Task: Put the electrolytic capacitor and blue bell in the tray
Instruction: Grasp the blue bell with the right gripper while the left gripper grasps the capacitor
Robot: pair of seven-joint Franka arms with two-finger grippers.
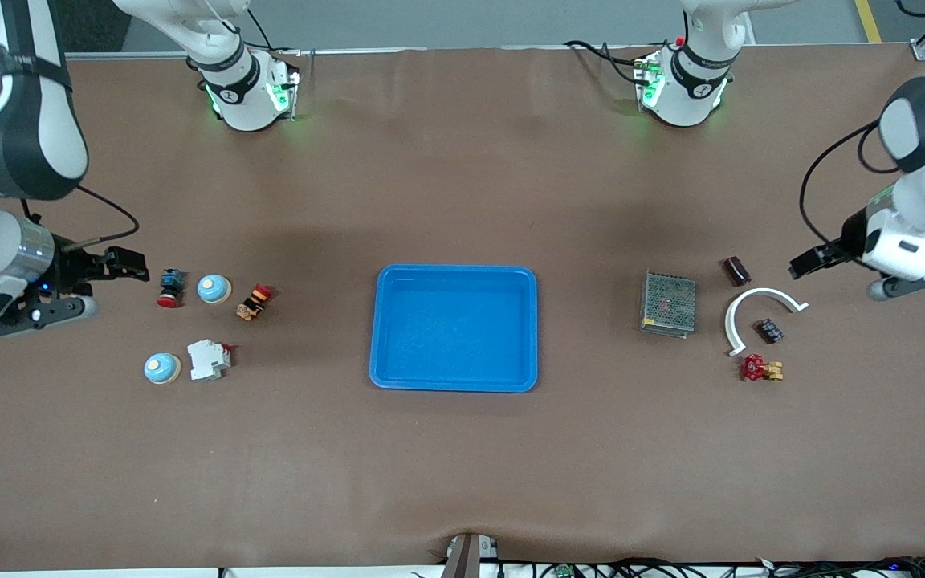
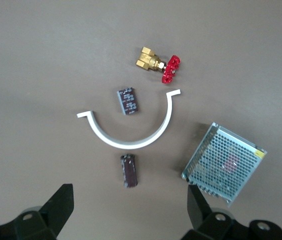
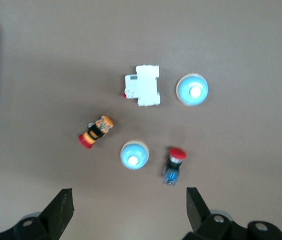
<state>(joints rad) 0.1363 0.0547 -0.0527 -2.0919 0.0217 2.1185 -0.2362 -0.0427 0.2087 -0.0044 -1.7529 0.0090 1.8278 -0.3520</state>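
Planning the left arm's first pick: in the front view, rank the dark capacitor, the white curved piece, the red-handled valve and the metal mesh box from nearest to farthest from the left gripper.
From the left gripper:
1. Dark capacitor, just beside it toward the tray.
2. White curved piece, nearer the front camera.
3. Red-handled valve, nearest the front camera.
4. Metal mesh box, closest to the tray.

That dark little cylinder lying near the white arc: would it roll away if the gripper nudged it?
Probably. The dark cylinder lies on its rounded side on the flat table, so a sideways nudge would likely roll it. It looks rigid and small, so probably light and easy to pinch across its width.
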